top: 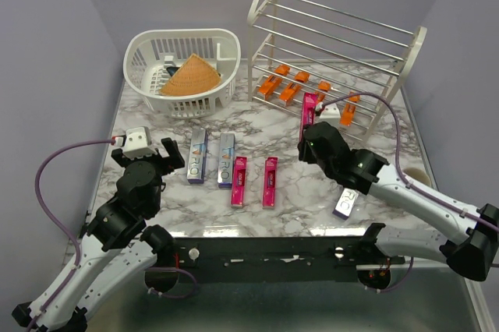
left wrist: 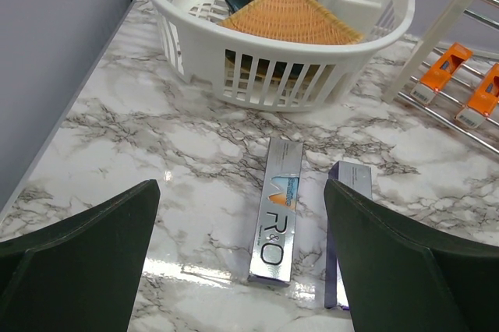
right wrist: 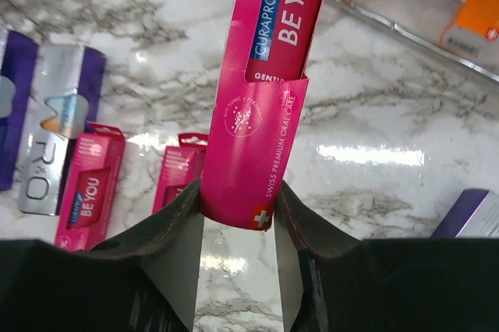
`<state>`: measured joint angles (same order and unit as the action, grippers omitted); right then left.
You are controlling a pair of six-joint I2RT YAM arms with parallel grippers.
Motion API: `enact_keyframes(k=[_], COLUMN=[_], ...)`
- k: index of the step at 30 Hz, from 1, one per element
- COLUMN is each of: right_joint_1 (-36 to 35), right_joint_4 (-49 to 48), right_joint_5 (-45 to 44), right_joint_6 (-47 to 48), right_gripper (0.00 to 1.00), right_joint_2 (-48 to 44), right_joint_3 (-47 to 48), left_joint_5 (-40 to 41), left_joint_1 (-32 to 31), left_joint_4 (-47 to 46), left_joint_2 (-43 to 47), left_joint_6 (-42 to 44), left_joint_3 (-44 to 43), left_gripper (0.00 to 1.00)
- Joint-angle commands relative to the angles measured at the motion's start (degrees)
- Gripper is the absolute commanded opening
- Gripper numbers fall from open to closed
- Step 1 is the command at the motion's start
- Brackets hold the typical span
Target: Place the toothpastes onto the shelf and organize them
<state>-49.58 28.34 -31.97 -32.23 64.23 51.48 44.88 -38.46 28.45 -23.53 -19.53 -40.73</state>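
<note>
- Left gripper (top: 144,158): farthest from the shelf (top: 405,63), at the table's left side. Its jaws are spread wide and hold nothing.
- White slotted basket (top: 148,51): just left of the shelf, near the back, with a tan woven cone (top: 191,76) inside it.
- Two silver toothpastes (top: 197,155) (top: 226,159): flat on the marble table (top: 304,199), in front of the shelf and to its left, side by side. In the left wrist view the first one (left wrist: 277,211) lies in the gap between the open fingers.
- Two pink toothpastes (top: 238,181) (top: 270,181): flat, parallel and close together, in front of the shelf's left end.
- Orange toothpastes (top: 271,86) (top: 290,92) (top: 321,89) (top: 349,110): already lying on the shelf's lowest rods.
- Right gripper (top: 316,135): just in front of the shelf's lowest tier, clamped on the lower end of a pink toothpaste (top: 309,110). The right wrist view shows both fingers (right wrist: 183,207) pressed against that carton (right wrist: 261,75), whose far end points toward the shelf's rods.
- One more silver toothpaste (top: 346,203): on the table in front of the shelf's right end, partly hidden by the right arm.
</note>
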Motion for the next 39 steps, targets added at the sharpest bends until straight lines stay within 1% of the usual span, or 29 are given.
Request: enact_keyframes(k=[1, 3, 5, 7, 8, 13, 14, 17, 21, 26, 33, 39], right_joint_1=[0.62, 3.17, 6.14, 8.96, 11.76, 17.84, 20.29, 24.25, 27.25, 30.33, 32.18, 33.32], right_joint_4=[3.21, 4.35, 4.10, 2.96, 2.26, -2.93, -3.55, -6.62, -12.33, -13.66, -17.70, -19.11], right_joint_5=[-5.29, -5.74, -6.53, -4.44, -3.81, -2.41, -1.88, -0.91, -0.91, -1.69, -2.75, -3.72], right_joint_6=[7.79, 9.98, 12.09, 13.24, 14.20, 17.11, 17.63, 19.12, 22.29, 22.74, 23.26, 23.18], right_gripper=[0.40, 0.40, 0.40, 0.40, 0.40, 0.40, 0.40, 0.40, 0.40, 0.40, 0.41, 0.44], right_joint_2=[-0.77, 0.02, 0.99, 1.60, 2.04, 3.62, 3.89, 5.38, 6.79, 10.47, 14.86, 16.89], right_joint_3=[8.71, 12.39, 14.07, 15.65, 15.93, 16.63, 16.72, 16.20, 15.05, 15.67, 14.35, 13.99], left_joint_5=[-1.02, -0.94, -1.03, -1.03, -1.03, -0.94, -0.94, -0.94, -1.03, -1.29, -1.38, -1.82], left_joint_1=[0.40, 0.40, 0.49, 0.49, 0.49, 0.49, 0.49, 0.49, 0.49, 0.58, 0.58, 0.58], left_joint_4=[-0.23, -0.23, -0.15, -0.23, -0.15, -0.23, -0.23, -0.32, -0.50, -0.59, -0.59, -0.67], left_joint_2=[0.24, 0.41, 0.59, 0.76, 0.94, 1.12, 1.03, 0.94, 0.94, 0.68, 0.50, 0.15], left_joint_6=[0.11, 0.19, 0.19, 0.11, 0.02, 0.10, 0.11, 0.19, 0.28, 0.37, 0.37, 0.63], left_joint_3=[0.56, 0.48, 0.56, 0.65, 0.57, 0.74, 0.74, 0.74, 0.83, 0.83, 0.92, 0.92], left_gripper=[0.99, 0.99, 0.99, 0.99, 0.99, 0.99, 0.99, 0.99, 0.99, 0.99, 0.99, 0.99])
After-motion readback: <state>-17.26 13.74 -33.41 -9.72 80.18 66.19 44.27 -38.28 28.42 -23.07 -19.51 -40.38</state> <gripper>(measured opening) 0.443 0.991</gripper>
